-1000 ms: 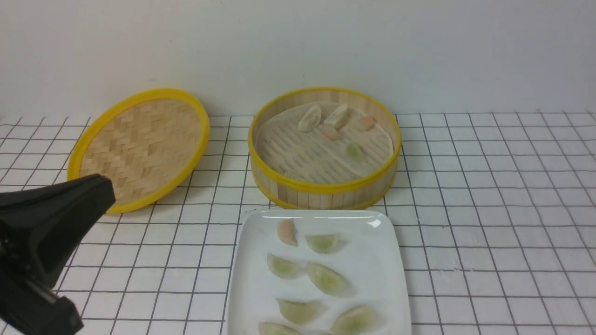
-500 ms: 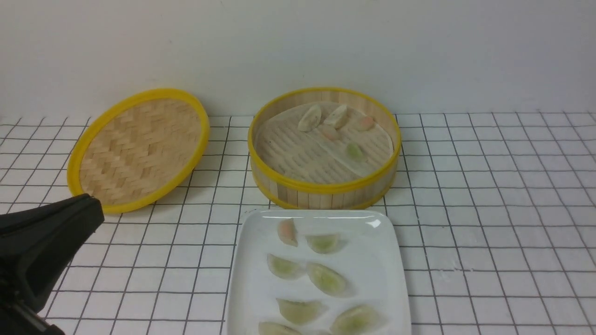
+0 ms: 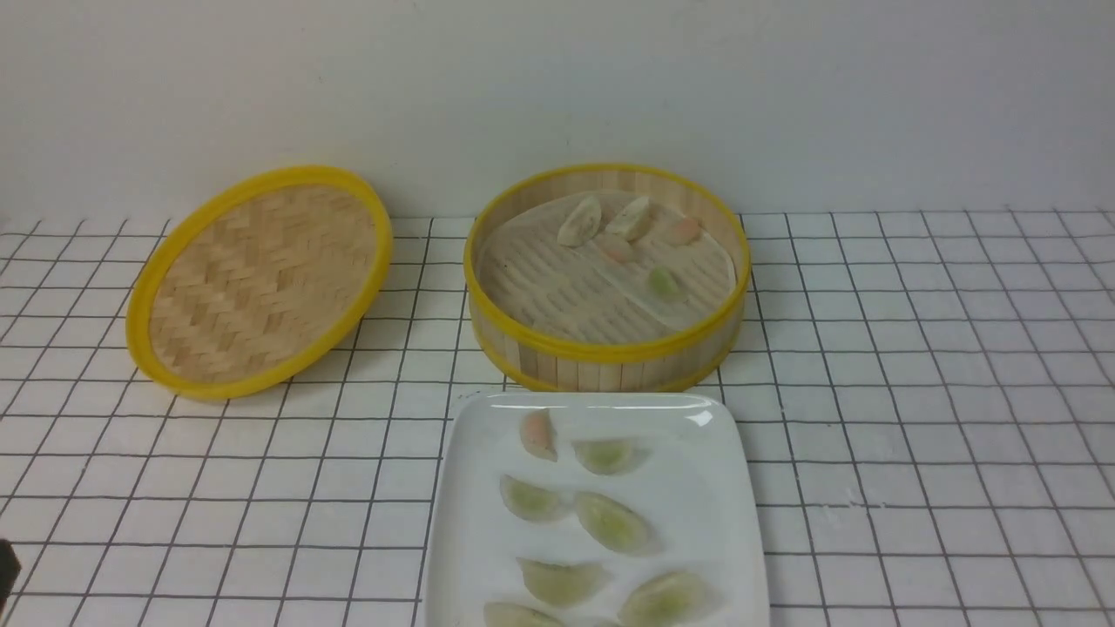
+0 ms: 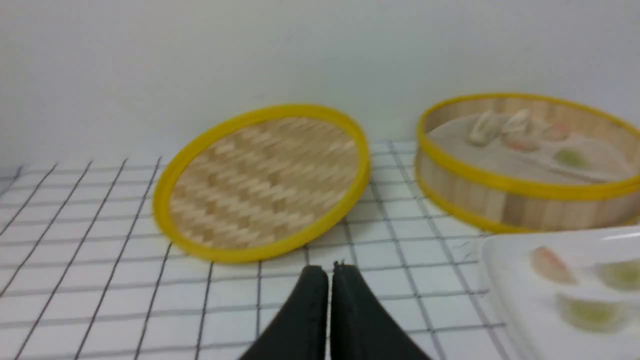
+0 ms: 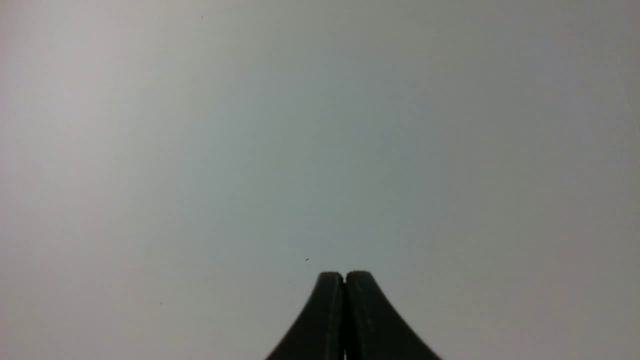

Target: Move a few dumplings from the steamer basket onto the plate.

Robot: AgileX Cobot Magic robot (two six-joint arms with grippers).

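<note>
the plate [image 3: 706, 488] held several dumplings [image 3: 614, 522]; behind it stood the steamer basket [image 3: 610, 370], more dumplings inside. both the left gripper [image 4: 331, 272] and right gripper [image 5: 345, 280] had their jaws closed.

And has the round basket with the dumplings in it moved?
No. The basket sits just beyond the white plate, same as before.

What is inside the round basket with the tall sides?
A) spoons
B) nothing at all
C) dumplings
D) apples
C, because little dumplings lie on the floor of the steamer basket, some pinkish, one green and two pale.
</note>
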